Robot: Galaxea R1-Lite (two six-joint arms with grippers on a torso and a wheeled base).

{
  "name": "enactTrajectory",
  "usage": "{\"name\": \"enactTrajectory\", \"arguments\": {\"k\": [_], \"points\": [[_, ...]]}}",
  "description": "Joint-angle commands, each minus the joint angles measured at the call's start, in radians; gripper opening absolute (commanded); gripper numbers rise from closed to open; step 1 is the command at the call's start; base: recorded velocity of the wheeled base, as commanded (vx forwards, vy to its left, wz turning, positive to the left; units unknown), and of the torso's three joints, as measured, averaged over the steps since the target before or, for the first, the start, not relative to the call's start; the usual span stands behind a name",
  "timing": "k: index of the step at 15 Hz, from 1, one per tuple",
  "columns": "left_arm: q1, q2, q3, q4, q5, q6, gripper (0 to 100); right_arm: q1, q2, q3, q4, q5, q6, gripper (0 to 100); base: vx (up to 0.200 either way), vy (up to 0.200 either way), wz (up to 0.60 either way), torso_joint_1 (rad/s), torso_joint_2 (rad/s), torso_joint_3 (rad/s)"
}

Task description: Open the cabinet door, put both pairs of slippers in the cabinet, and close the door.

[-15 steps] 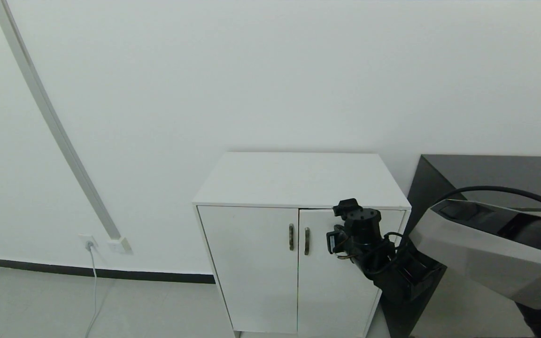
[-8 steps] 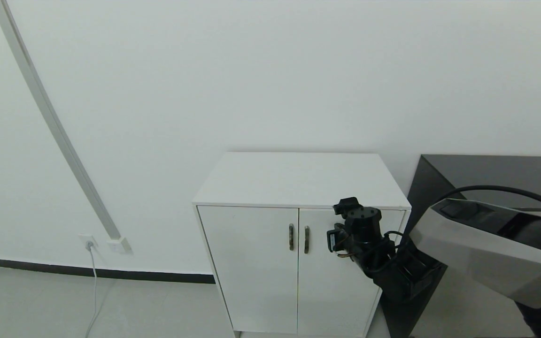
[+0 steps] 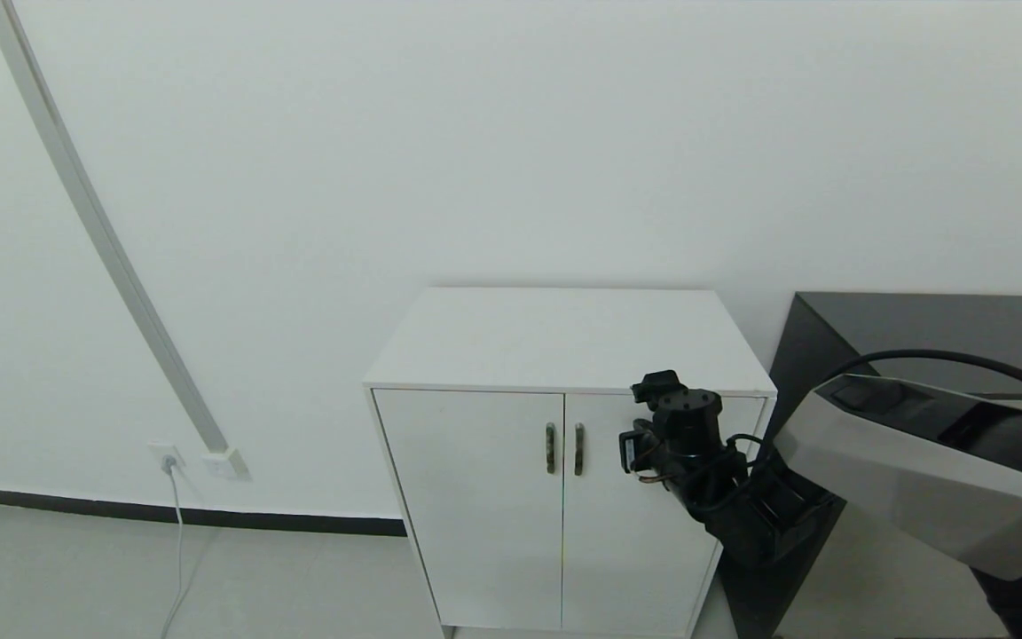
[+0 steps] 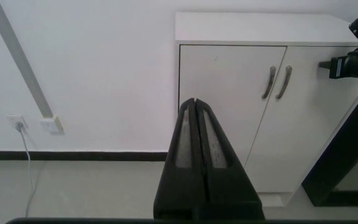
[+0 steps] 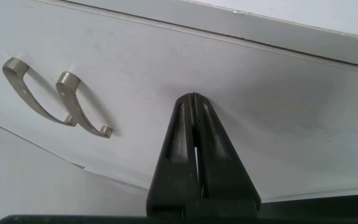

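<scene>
Squarely at 6 o'clock in the head view stands the white two-door cabinet (image 3: 564,337), backed against a pale wall, with both its left door (image 3: 475,497) and its right door (image 3: 626,550) shut flush. Two curved metal handles, the left handle (image 3: 551,447) and the right handle (image 3: 579,449), sit side by side at the seam between the doors.

My right arm (image 3: 910,461) lies at 4 o'clock, its black wrist in front of the upper part of the right door, at 3 o'clock from the handles and only a short way from them. My right claw (image 5: 194,98) is clenched, fingers pressed together with nothing between them, its tip right at the face of that door just under the cabinet's top board. Whether it touches the panel I cannot tell.

My left claw (image 4: 195,102) is clenched too, and empty. It hangs well back from the cabinet and points toward the left door.

At 8 o'clock a wall socket (image 3: 169,460) feeds a grey cable (image 3: 179,541) that drops to the floor, and a grey conduit strip (image 3: 94,222) slants up the wall toward 10 o'clock. A black surface (image 3: 919,324) stands just beside the cabinet at 3 o'clock.
</scene>
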State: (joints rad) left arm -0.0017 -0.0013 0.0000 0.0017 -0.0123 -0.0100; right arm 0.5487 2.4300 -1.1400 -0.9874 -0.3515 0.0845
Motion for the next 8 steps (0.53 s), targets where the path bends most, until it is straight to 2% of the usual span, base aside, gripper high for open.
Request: {"name": "enactTrajectory", "arguments": {"k": [1, 8], "points": [[0.0, 0.001, 0.0, 0.0, 0.0, -0.001, 0, -0.001, 0.003, -0.004, 0.0, 0.0, 0.0, 0, 0.0, 0.0, 0.0, 0.0, 0.0, 0.0], [0.0, 0.001, 0.0, 0.0, 0.0, -0.001, 0, -0.01, 0.012, -0.003, -0.008, 0.0, -0.002, 0, 0.0, 0.0, 0.0, 0.0, 0.0, 0.0]]}}
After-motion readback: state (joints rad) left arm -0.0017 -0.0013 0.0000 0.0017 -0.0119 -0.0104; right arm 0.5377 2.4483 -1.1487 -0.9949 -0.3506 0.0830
